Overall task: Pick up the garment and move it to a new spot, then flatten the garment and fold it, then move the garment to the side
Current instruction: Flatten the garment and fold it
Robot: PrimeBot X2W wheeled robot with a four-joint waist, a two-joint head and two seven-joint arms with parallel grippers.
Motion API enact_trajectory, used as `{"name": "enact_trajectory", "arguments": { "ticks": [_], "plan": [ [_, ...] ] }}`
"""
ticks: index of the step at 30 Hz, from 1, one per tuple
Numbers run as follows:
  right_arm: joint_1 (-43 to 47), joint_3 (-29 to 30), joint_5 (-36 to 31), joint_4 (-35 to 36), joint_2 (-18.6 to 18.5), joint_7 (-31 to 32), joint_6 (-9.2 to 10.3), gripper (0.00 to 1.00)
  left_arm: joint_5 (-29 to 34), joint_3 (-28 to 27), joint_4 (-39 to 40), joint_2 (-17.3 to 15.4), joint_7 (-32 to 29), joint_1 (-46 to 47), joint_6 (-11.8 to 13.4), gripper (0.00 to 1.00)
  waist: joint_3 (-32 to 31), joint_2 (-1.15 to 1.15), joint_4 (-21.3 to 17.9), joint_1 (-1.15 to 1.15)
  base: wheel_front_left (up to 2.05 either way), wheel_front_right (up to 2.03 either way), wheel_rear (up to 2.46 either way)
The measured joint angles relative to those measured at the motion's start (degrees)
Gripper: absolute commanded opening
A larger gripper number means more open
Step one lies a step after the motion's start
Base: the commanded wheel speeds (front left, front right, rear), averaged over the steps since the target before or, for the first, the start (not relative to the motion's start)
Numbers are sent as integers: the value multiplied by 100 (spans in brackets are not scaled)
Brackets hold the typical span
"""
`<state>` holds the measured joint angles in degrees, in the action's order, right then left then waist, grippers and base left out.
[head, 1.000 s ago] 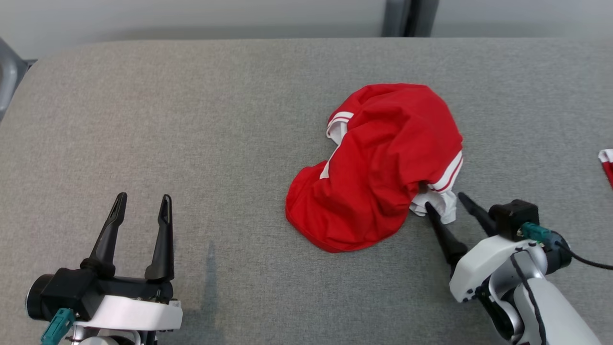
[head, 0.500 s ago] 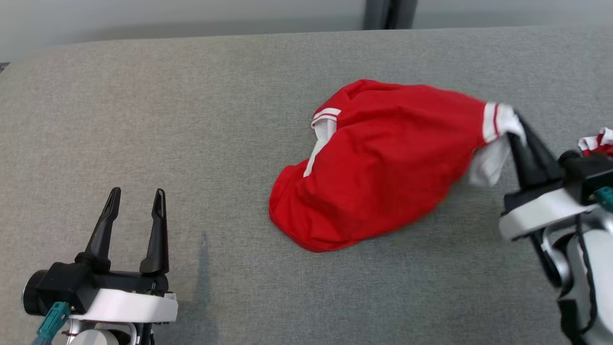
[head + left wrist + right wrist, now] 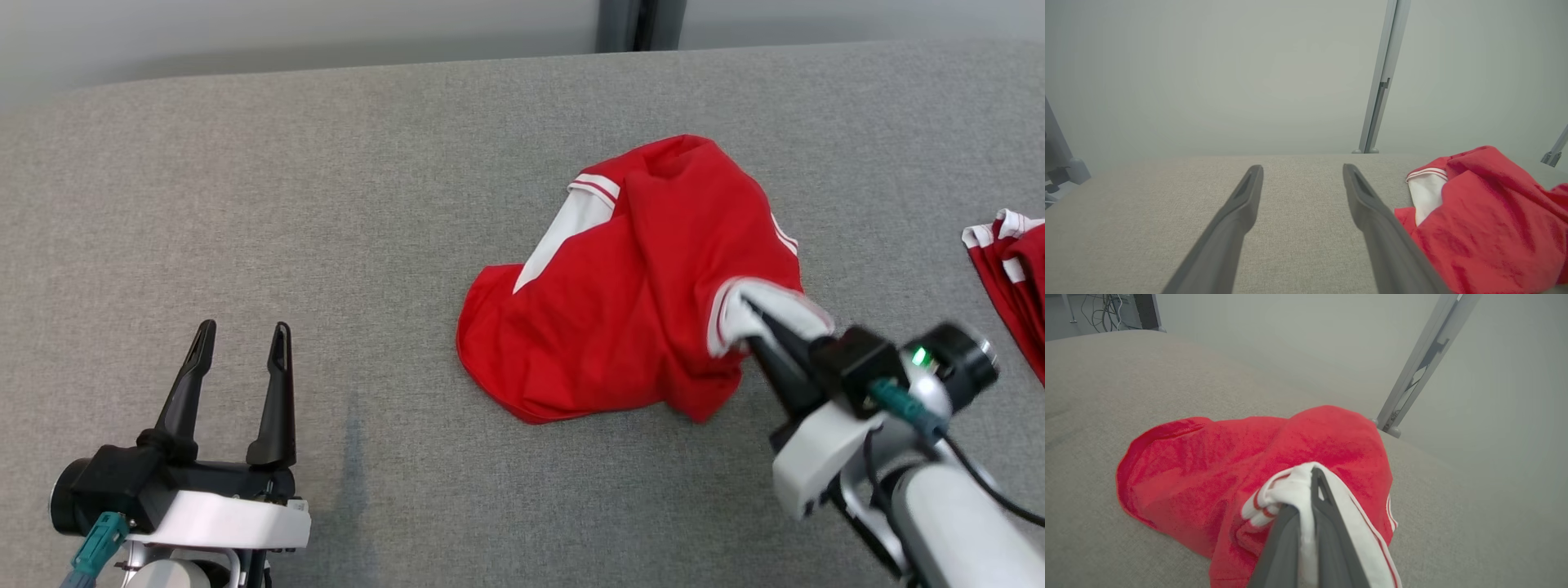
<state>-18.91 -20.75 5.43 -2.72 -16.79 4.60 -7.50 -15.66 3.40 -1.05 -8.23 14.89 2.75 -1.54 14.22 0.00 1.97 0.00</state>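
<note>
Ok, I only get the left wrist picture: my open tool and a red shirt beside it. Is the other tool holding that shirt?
Observer: Yes. In the head view the right tool is shut on the white-trimmed edge of the red garment.
Operator: Is it all up in the air?
Observer: No. Just the pinched edge looks lifted; the rest lies bunched on the grey surface.
Operator: Any more clothes?
Observer: Yes, another red and white garment lies at the head view's right edge.

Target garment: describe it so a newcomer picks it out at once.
On the grey padded table, look right of centre for a crumpled red garment with white striped trim. Unlike the second red garment at the right edge, its white cuff is pinched in the right gripper.
</note>
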Motion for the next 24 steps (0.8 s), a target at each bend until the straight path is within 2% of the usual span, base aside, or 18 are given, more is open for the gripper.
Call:
{"name": "enact_trajectory", "arguments": {
  "ticks": [6, 11, 12, 13, 14, 18, 24],
  "plan": [
    [638, -361, 421, -716, 108, -68, 0, 0, 23, -7, -7, -5, 0, 15, -51, 100, 62, 0, -103, 0, 0, 0, 0],
    [725, -436, 719, -1179, 377, -316, 0, 0, 63, -12, -30, -23, 1, 58, -51, 100, 60, 0, -230, 0, 0, 0, 0],
    [730, -389, 786, -1216, 430, -413, 0, 35, 67, -19, -33, -29, 1, 61, -49, 100, 47, 0, -247, 0, 0, 0, 0],
    [730, -339, 799, -1228, 475, -511, 0, 76, 75, -26, -34, -41, 0, 62, -49, 100, 28, 0, -264, 0, 0, 0, 0],
    [734, -252, 844, -1225, 526, -600, 0, 100, 86, -37, -36, -51, 1, 62, -48, 100, 1, 0, -279, 0, 0, 0, 0],
    [888, 80, 936, -968, 632, -893, 0, 100, 96, -53, -67, -75, 1, 26, -36, 100, -151, 0, -318, 0, 0, 0, 0],
    [1235, 686, 931, -158, 611, -1069, 0, 100, 94, -93, -96, -79, 0, -176, 60, 100, -453, 0, -356, 0, 0, 0, 0]
  ]
}}
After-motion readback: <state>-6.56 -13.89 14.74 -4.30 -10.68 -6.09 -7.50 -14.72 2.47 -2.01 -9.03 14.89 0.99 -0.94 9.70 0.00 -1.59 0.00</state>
